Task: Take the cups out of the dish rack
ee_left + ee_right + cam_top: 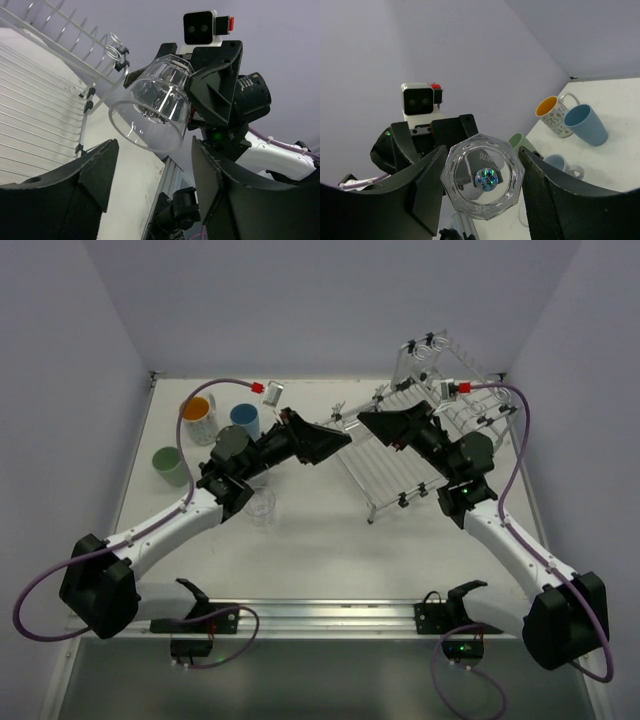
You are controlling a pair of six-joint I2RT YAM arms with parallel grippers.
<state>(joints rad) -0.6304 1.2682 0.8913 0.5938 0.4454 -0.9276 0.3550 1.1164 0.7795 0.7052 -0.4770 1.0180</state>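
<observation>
Item under handling: one clear glass [150, 115], off the dish rack [385, 465] and in the air between the two arms, just beside the rack's far-left corner. It lies tilted, with its open mouth towards the left arm and its faceted base towards the right wrist.

Right end effector [485, 185]: closed on the base end of the clear glass, one finger pressed against each side.

Left end effector [155, 150]: fingers apart, facing the mouth of the glass. In the left wrist view a gap shows between each finger and the glass wall, and no contact is seen.

Dish rack: stands on the right half of the surface [320, 550], its flat rod section towards the centre and its raised slotted back at the far right.

Cups on the surface, left side, well apart from the rack:
- white mug with orange inside [198, 415], far left
- blue cup [245, 420], just beside it
- pale green cup [170, 466], nearer the left edge
- second clear glass [262, 507], close by the left arm
- light blue mug [559, 162], seen in the right wrist view only
</observation>
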